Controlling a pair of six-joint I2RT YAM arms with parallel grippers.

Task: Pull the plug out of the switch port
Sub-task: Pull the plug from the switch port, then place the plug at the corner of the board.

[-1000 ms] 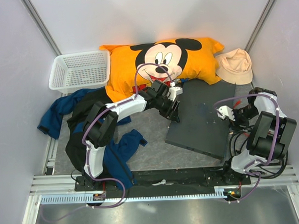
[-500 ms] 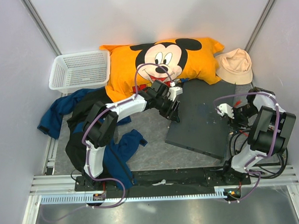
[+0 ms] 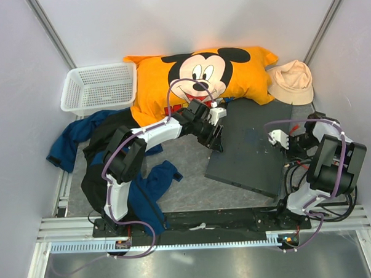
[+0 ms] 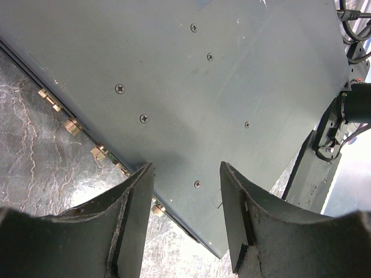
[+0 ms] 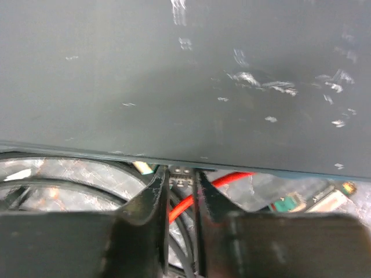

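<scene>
While left jaws agape above one switch (image 3: 252, 149), right jaws tight around one plug (image 5: 181, 172).

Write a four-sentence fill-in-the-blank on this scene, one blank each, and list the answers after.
The orange pillow behind the switch shows ____ Mouse. The white basket sits on the ____ side of the pillow. The left gripper has its jaws ____ above the switch. The fingers of the right gripper flank a plug at the switch's edge, beside a ____ cable.
Missing words: Mickey; left; open; red.
</scene>
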